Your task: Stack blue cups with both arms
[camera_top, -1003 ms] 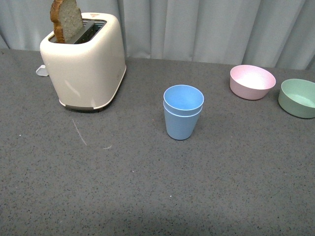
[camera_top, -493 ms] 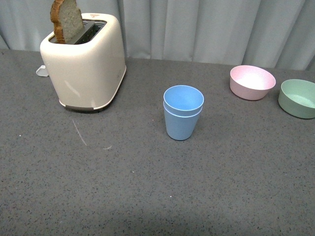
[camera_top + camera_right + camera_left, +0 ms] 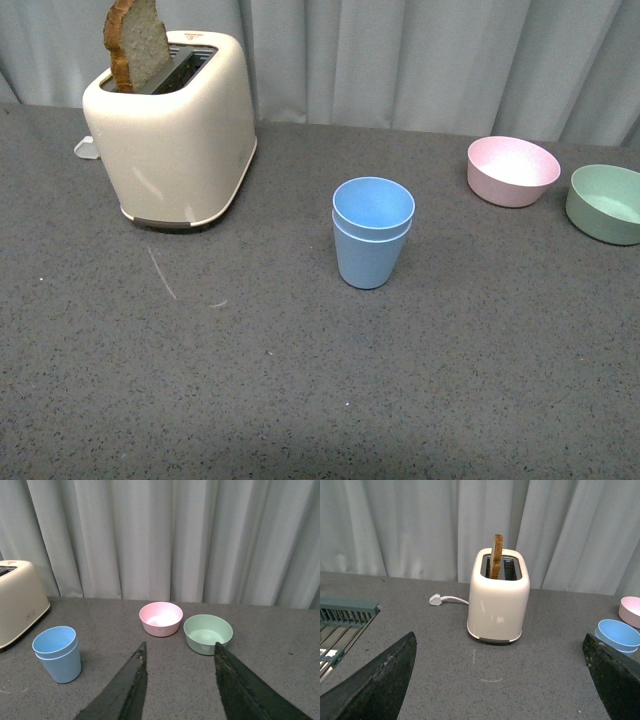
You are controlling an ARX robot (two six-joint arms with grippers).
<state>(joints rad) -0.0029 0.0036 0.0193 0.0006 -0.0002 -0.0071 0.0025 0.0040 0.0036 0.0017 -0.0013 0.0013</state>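
While both my pincers hang released, the left pincer (image 3: 495, 680) spread wide and the right pincer (image 3: 177, 680) parted and empty, two blue cups (image 3: 372, 232) stand nested ahead between them, beside one toaster (image 3: 172, 125) and two bowls: pink bowl (image 3: 513, 170), green bowl (image 3: 604, 203).

Neither arm is showing in the front view. The left gripper (image 3: 500, 680) is showing only in its own wrist view, with its two dark, scuffed fingers (image 3: 375, 685) spread very wide and gripping nothing. The right gripper (image 3: 180, 690) is likewise showing only in its wrist view, its two black fingers (image 3: 122, 692) parted with a clear gap between them, holding nothing and hanging above the counter.
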